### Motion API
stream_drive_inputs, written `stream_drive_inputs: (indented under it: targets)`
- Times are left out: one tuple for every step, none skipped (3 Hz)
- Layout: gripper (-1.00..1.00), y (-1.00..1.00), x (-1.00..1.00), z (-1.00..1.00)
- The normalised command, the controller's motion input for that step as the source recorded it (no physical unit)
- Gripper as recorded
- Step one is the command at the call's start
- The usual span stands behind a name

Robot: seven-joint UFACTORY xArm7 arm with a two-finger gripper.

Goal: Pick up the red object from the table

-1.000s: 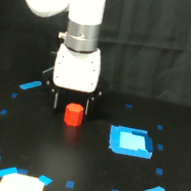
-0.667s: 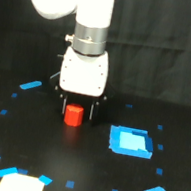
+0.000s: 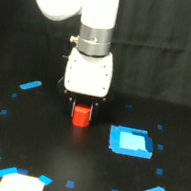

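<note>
The red object, a small stubby red-orange block, stands on the black table just left of centre in the exterior view. My gripper hangs straight down over it from the white wrist housing. The block's top shows below the housing's lower edge. Dark fingers sit close on either side of the block. They blend into the black background, so I cannot make out whether they touch it. The block's base still rests on the table.
A large blue patch lies to the exterior view's right of the block. Small blue tape squares and strips ring the work area, such as a strip at the left. A white sheet sits at the bottom edge. A black cloth hangs behind.
The gripper has moved to the exterior view's right and come down over the red object. The block now sits slightly further right, centred under the gripper.
</note>
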Motion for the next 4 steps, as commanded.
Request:
stream_drive_inputs:
  targets:
    - [-1.0,-0.21,-0.04,0.97]
    - [-1.0,-0.22,-0.29,1.0]
    - [-1.0,0.04,-0.19,0.98]
    - [-0.92,0.05,0.11,0.98]
